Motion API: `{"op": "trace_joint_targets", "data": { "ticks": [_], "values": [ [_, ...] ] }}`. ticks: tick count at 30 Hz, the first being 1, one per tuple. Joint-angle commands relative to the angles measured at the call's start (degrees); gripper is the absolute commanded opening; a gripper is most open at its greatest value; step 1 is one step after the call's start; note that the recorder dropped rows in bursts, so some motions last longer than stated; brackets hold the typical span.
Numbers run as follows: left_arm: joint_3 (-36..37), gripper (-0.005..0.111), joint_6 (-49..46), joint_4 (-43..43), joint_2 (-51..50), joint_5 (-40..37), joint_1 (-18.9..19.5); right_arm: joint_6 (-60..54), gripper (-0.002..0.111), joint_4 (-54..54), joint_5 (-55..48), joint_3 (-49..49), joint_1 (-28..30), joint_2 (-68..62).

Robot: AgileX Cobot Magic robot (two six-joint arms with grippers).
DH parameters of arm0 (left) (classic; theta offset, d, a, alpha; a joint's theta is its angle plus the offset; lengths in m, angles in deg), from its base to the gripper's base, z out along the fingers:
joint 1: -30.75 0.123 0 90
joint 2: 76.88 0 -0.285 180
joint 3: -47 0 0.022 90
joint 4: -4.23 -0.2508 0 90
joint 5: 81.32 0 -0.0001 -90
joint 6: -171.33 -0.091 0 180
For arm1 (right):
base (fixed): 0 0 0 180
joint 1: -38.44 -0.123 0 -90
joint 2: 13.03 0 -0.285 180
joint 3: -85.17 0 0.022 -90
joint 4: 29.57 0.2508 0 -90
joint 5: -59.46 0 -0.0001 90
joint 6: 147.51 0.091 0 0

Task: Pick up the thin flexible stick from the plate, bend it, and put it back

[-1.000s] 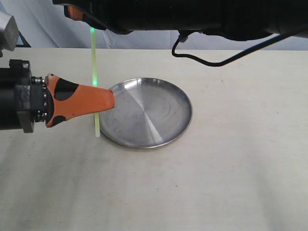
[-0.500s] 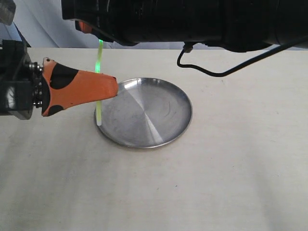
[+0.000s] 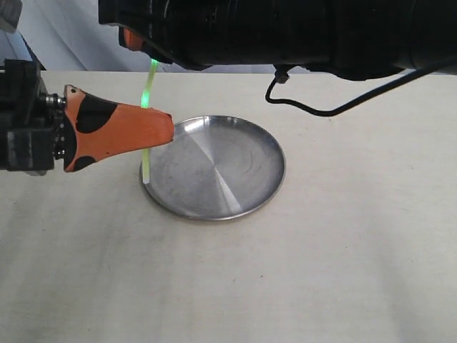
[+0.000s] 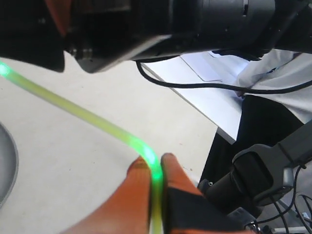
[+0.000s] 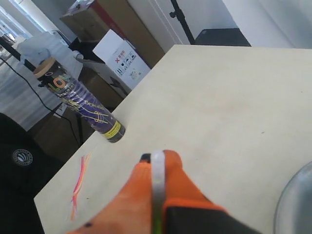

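Plate [image 3: 235, 179] lies flat on the pale table [image 3: 343, 257], its shiny bottom showing from rim to rim. The stick [image 3: 148, 82] is up in the air at the plate's left edge, standing nearly upright in the exterior view. My left gripper [image 3: 170, 131] is clamped on the stick low down, with the orange fingers closed tight around it. My right gripper [image 3: 134, 39] pinches the top end, reaching in from above under the black arm. The stick's lower tip hangs well above the plate; it only overlaps the rim in the exterior view.

The stick is thin and yellow-green, and it glows brighter green along its upper part. From my left wrist, the stick [image 4: 78, 111] curves away from the left gripper [image 4: 155, 168] in a smooth bend, brightest where the fingertips hold it. From my right wrist, the stick [image 5: 157, 183] looks pale between the closed fingers of the right gripper [image 5: 157, 161].

A black cable [image 3: 307, 103] droops from the right arm over the table behind the plate. Well apart, at the table's edge, stands a dark printed tube [image 5: 83, 100], with a few coloured sticks [image 5: 78, 187] lying near it.
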Motion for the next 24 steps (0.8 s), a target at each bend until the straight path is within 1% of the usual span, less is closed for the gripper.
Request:
{"op": "trace_joint_targets", "data": {
  "ticks": [1,6,9,14,24],
  "values": [
    [-0.9,0.000,-1.2,2.2,0.6,2.2,-0.2,0.7,-0.001,-2.3,-0.1,2.1,0.1,0.3],
    [-0.9,0.000,-3.7,4.2,0.6,2.6,-0.2,0.9,-0.001,-2.3,1.2,5.8,0.2,1.5],
    [-0.9,0.000,-3.8,4.5,0.6,4.6,-0.2,0.9,-0.001,-1.7,1.4,7.1,0.2,2.5],
    [-0.9,0.000,-4.1,4.6,0.6,5.2,-0.2,0.9,-0.001,-1.5,1.4,8.5,0.2,4.6],
    [-0.9,0.000,-4.6,5.1,0.6,8.8,-0.2,1.1,-0.001,-1.6,-1.7,11.5,0.2,7.7]
  ]
}}
